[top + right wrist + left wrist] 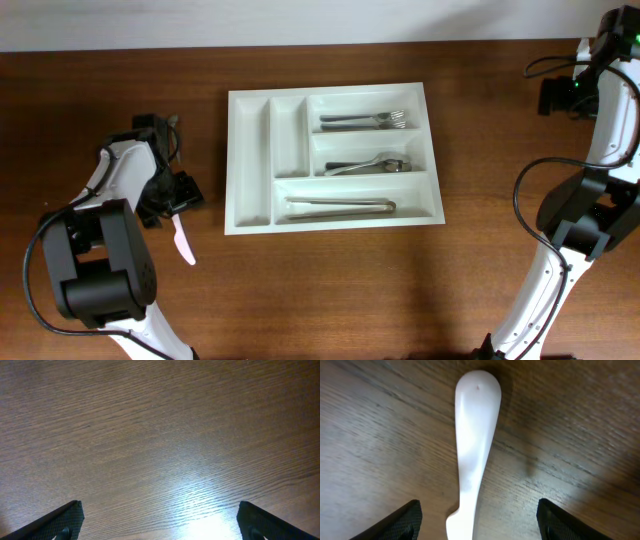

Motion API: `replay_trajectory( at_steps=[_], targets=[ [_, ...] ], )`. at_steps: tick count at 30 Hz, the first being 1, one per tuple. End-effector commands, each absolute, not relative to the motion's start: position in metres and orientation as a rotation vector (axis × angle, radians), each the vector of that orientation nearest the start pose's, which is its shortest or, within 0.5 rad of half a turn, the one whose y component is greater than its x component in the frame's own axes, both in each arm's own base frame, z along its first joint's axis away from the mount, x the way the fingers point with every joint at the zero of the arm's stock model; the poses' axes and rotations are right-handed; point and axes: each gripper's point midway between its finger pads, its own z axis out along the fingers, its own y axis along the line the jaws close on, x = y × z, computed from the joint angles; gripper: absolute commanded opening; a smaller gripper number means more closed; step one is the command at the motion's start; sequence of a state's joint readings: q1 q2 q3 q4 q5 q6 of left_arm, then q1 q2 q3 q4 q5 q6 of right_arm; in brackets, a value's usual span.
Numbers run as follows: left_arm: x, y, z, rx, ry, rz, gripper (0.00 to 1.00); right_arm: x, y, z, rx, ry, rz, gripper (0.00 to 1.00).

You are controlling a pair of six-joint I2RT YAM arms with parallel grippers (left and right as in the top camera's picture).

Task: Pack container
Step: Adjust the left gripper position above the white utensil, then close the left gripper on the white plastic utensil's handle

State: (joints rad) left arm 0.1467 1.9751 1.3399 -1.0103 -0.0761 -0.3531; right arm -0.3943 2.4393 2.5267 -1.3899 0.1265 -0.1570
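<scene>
The container, a white tray with several compartments, lies in the middle of the table. It holds forks, a spoon and metal tongs in its three long compartments. A white plastic utensil lies flat on the wood left of the tray. My left gripper hovers over its far part, open, with a finger on either side and neither touching it. My right gripper is open over bare wood with nothing between its fingers.
The two narrow compartments at the tray's left side hold nothing. My right arm stands at the table's far right edge, well away from the tray. A pale wall runs along the back edge.
</scene>
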Motion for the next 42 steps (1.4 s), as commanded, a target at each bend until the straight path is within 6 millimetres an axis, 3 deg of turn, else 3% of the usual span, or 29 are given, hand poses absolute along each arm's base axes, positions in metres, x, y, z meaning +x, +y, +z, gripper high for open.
replay_trajectory(
  at_steps=[1,15,31,42],
  targets=[
    [0.322,0.057,-0.001,-0.844,3.139,0.085,0.76,0.475,-0.224,0.127,0.387,2.886,-0.278,0.99],
    [0.330,0.056,-0.004,-0.871,3.102,0.051,0.76,0.475,-0.224,0.127,0.387,2.886,-0.278,0.99],
    [0.325,0.056,-0.018,-0.886,3.141,0.059,0.75,0.475,-0.224,0.127,0.387,2.886,-0.278,0.99],
    [0.321,0.078,-0.018,-0.762,3.168,0.162,0.75,0.475,-0.224,0.127,0.387,2.886,-0.278,0.99]
  ],
)
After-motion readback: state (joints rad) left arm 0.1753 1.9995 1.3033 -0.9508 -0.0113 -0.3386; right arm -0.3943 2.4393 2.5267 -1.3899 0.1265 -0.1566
